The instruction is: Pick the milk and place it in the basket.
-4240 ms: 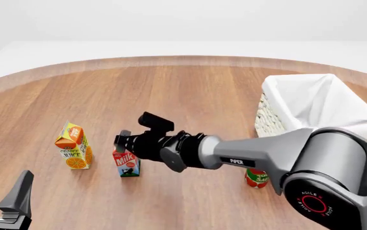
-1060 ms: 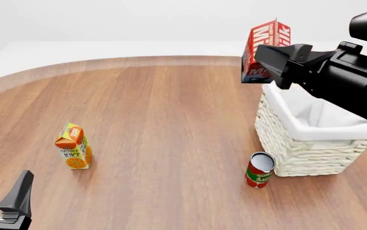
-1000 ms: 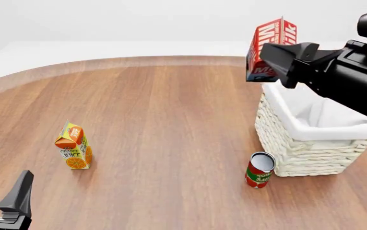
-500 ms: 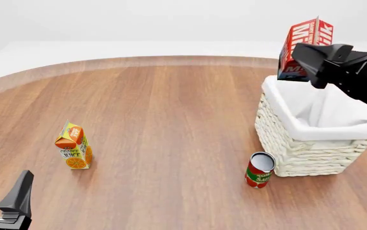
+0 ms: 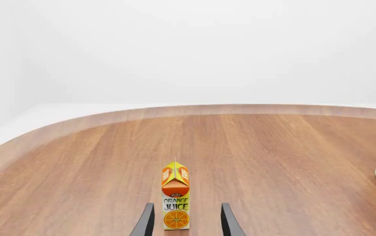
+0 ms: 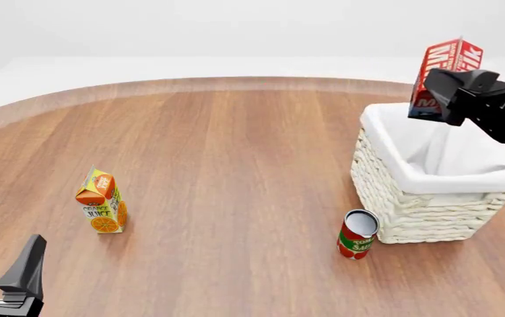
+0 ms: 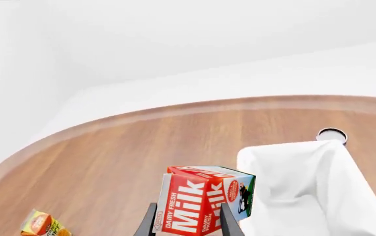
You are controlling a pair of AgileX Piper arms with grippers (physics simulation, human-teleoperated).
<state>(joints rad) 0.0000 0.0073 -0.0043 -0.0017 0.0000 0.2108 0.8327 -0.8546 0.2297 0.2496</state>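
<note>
Your right hand [image 6: 453, 92] is clamped on the small red gable-top milk carton [image 6: 443, 67], held high over the cream wicker basket's cloth-lined rim [image 6: 437, 185]. It looks light, stiff, smooth-sided; keep holding its flat sides.

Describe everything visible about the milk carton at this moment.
The small red gable-top milk carton with white "Milk" lettering and a cow picture is held off the table, tilted, between the fingers of the right hand. It hangs above the cream-white wicker basket, touching only the fingers.
</note>
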